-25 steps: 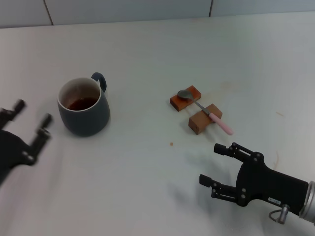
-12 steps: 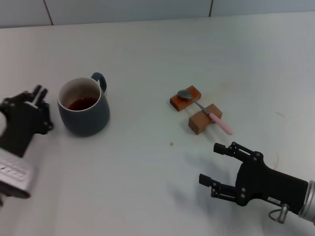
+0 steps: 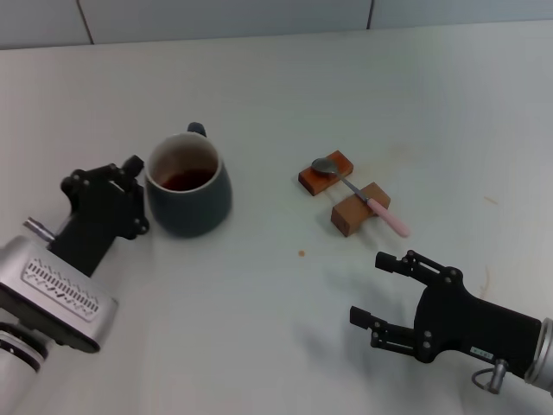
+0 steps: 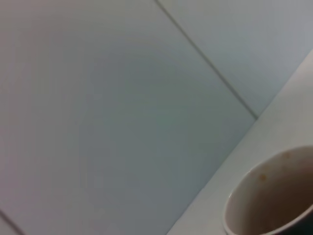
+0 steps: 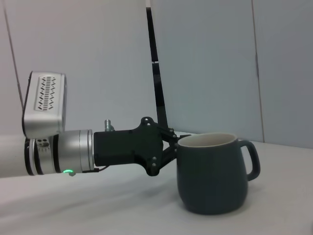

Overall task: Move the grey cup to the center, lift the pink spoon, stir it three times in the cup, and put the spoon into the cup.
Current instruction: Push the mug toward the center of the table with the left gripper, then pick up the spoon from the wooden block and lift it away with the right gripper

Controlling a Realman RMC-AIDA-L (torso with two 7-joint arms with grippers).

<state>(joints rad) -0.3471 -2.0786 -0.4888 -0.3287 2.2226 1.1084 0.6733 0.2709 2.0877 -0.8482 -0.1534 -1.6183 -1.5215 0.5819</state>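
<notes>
The grey cup (image 3: 188,206) stands upright left of the table's middle, handle turned to the far side, brown residue inside. Its pale rim (image 4: 274,196) fills a corner of the left wrist view. My left gripper (image 3: 138,195) presses against the cup's left wall, and in the right wrist view this left gripper (image 5: 168,147) meets the cup (image 5: 210,181) just below the rim. The pink spoon (image 3: 359,195) lies across two wooden blocks, bowl toward the far left and pink handle toward the near right. My right gripper (image 3: 371,290) hovers open near the front, clear of the spoon.
Two brown wooden blocks (image 3: 327,173) (image 3: 359,209) hold the spoon off the white table (image 3: 276,78). A small crumb (image 3: 301,253) lies in front of them. A tiled wall (image 3: 225,17) runs along the back edge.
My left arm swung in from the left edge to the cup. The cup has slid to the right and its handle has turned toward the far side. The right arm stayed still.
</notes>
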